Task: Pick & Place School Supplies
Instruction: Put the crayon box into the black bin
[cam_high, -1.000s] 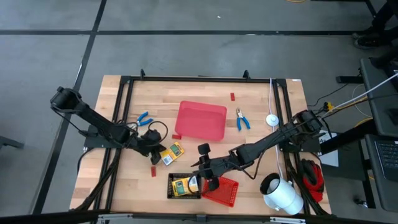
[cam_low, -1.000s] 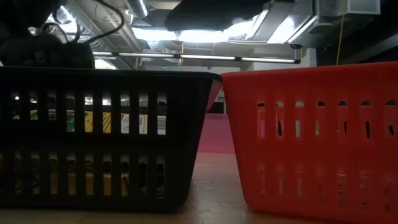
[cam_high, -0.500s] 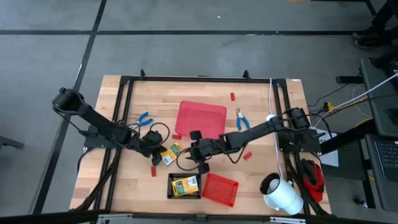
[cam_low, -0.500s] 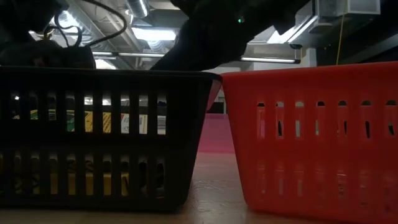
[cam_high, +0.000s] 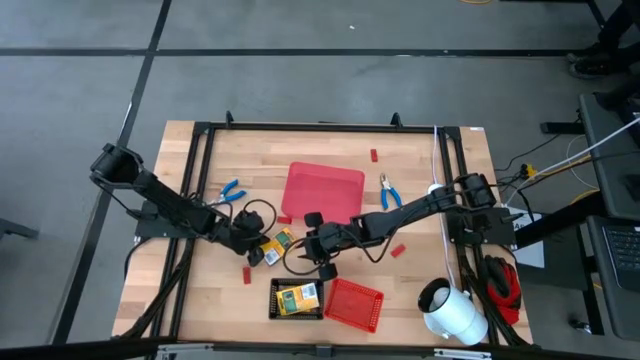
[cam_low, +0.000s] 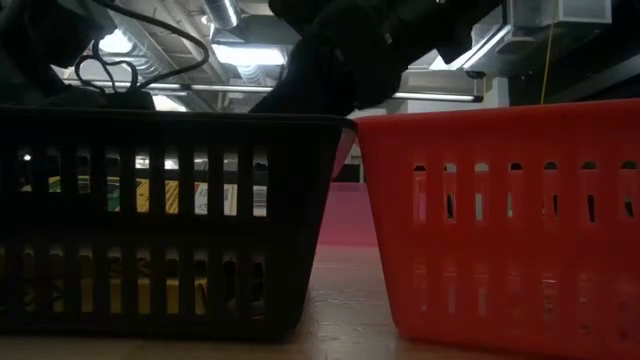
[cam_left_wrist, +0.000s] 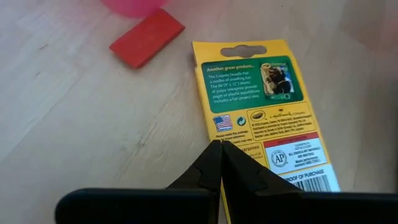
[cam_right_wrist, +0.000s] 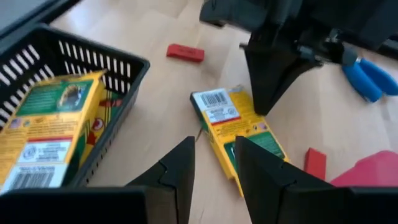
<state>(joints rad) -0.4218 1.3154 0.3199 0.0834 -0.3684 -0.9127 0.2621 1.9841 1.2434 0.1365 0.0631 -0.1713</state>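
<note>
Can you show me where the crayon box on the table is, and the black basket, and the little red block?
crayon box (cam_left_wrist: 261, 106): left wrist view, on its yellow-and-green back face.
black basket (cam_right_wrist: 93, 59): right wrist view, on its slatted rim.
red block (cam_left_wrist: 147, 38): left wrist view, on its flat top.

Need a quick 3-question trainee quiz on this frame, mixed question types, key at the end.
1. True or false: the left gripper is inside the black tray.
2. How many blue-handled pliers show? A one, B two, C three.
3. Fill in: the right gripper, hovering by the loose crayon box, is ___.
Key: 1 false, it is at the loose crayon box on the table; 2 B; 3 open.
</note>
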